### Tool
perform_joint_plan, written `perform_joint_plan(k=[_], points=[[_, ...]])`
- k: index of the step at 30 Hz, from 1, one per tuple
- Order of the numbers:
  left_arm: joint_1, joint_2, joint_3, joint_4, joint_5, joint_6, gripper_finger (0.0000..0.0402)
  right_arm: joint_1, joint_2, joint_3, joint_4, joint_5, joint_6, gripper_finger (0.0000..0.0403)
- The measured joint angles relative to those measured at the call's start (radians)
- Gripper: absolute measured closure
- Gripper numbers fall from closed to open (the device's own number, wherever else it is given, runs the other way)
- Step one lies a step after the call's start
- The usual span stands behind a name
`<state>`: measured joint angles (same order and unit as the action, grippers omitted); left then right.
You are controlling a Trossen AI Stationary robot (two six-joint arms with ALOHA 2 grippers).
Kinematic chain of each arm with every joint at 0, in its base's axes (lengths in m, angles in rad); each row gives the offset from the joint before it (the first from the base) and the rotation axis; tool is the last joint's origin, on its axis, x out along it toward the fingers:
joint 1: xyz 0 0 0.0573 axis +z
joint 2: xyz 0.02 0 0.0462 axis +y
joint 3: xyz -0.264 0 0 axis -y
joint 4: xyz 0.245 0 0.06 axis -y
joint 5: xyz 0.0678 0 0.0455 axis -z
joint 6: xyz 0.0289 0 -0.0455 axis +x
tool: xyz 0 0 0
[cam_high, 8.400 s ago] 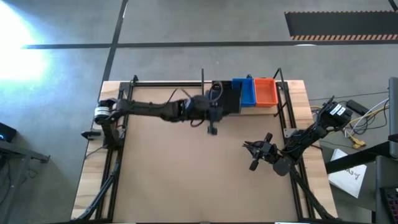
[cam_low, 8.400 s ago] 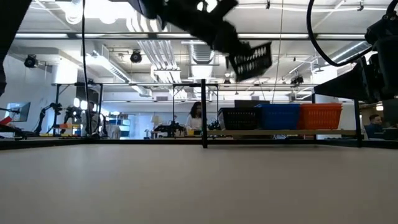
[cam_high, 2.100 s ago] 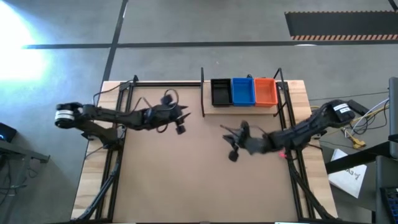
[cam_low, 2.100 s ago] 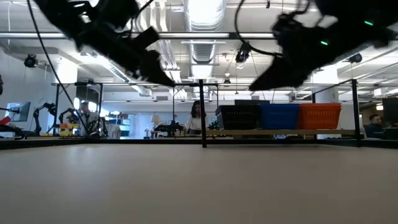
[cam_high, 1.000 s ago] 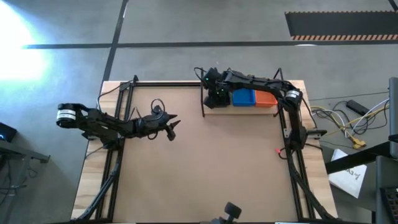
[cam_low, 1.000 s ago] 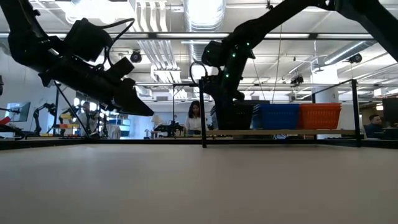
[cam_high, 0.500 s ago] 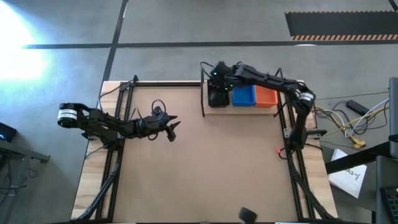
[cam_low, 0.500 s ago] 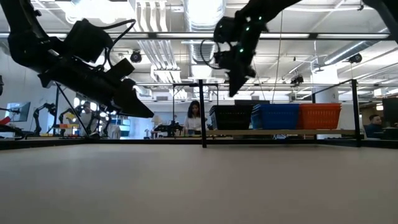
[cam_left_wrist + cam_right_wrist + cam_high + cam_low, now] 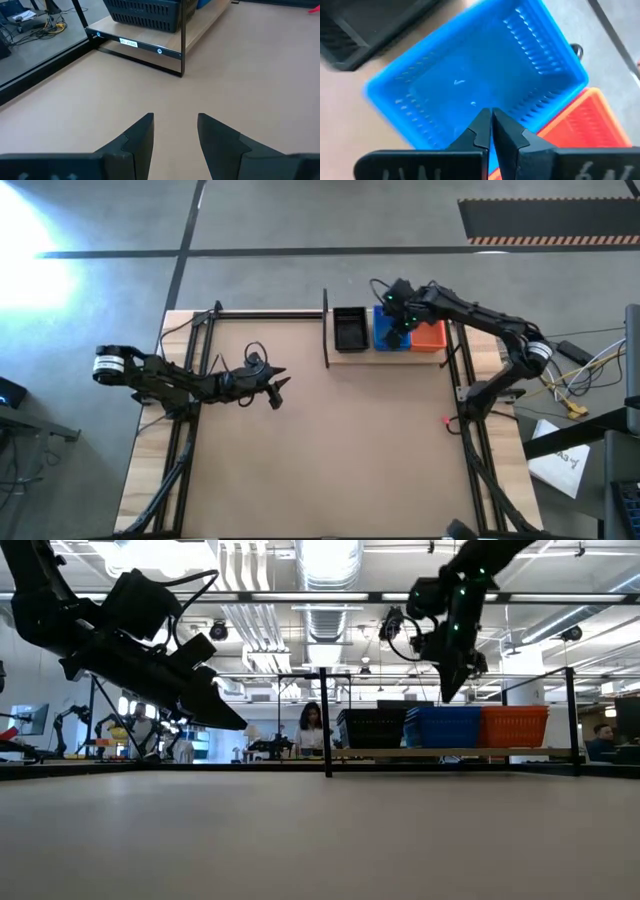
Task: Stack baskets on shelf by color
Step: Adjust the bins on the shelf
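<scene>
High view first: three baskets are seen in a row on the shelf [image 9: 345, 358] at the far edge of the desk [image 9: 330, 460], a black basket [image 9: 350, 330] on the left, a blue basket [image 9: 388, 332] in the middle and an orange basket [image 9: 430, 332] on the right, each set just beside the next. The right gripper [image 9: 393, 300] is held above the blue basket, with its arm reaching in from the right side of the desk. From the right wrist view, its fingers [image 9: 482, 131] are pressed together with nothing between them, and the open inside of the blue basket [image 9: 470, 85] is looked down into, with the orange basket [image 9: 585, 125] alongside and a corner of the black basket [image 9: 360, 30] at the other side. In the low view the right gripper [image 9: 447, 688] is seen hanging clear above the rim of the blue basket [image 9: 445, 727]. The left gripper [image 9: 277, 385] is parked well apart over the bare left half of the desk, raised off the surface. Its fingers [image 9: 140, 137] are spread apart and nothing is held; the black basket [image 9: 145, 12] on the shelf is faced from a distance.
</scene>
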<state>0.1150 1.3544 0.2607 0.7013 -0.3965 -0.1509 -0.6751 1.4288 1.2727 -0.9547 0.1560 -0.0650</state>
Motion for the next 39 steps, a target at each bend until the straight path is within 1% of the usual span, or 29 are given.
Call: perform_joint_plan(k=[3, 6, 9, 14, 19, 22, 27, 35, 39], points=[[0.0, 0.0, 0.001, 0.005, 0.0, 0.0, 0.0265, -0.029, -0.02, -0.088, 0.115, -0.03, 0.023, 0.0394], [0.0, 0.0, 0.001, 0.027, 0.0, 0.0, 0.0265, -0.033, -0.011, -0.134, 0.193, -0.077, 0.024, 0.0394], [0.0, 0.0, 0.001, 0.03, 0.0, 0.0, 0.0265, -0.032, 0.007, -0.146, 0.216, -0.101, 0.014, 0.0394], [0.0, 0.0, 0.001, 0.031, 0.0, -0.001, 0.0265, -0.032, 0.02, -0.152, 0.206, -0.138, -0.025, 0.0394], [0.0, 0.0, 0.001, 0.032, 0.0, -0.001, 0.0265, -0.019, 0.019, -0.15, 0.207, -0.14, -0.04, 0.0394], [0.0, 0.0, 0.001, 0.033, 0.0, -0.001, 0.0265, -0.007, 0.019, -0.148, 0.244, -0.139, -0.04, 0.0394], [0.0, 0.0, 0.001, 0.05, 0.0, -0.002, 0.0265, -0.006, 0.019, -0.156, 0.35, -0.132, 0.046, 0.0394], [0.0, 0.0, 0.001, 0.055, 0.0, -0.004, 0.0265, -0.005, 0.02, -0.161, 0.417, -0.13, 0.031, 0.0394], [0.001, 0.0, 0.001, 0.055, 0.0, -0.025, 0.0265, -0.005, 0.02, -0.161, 0.418, -0.13, 0.016, 0.0394]])
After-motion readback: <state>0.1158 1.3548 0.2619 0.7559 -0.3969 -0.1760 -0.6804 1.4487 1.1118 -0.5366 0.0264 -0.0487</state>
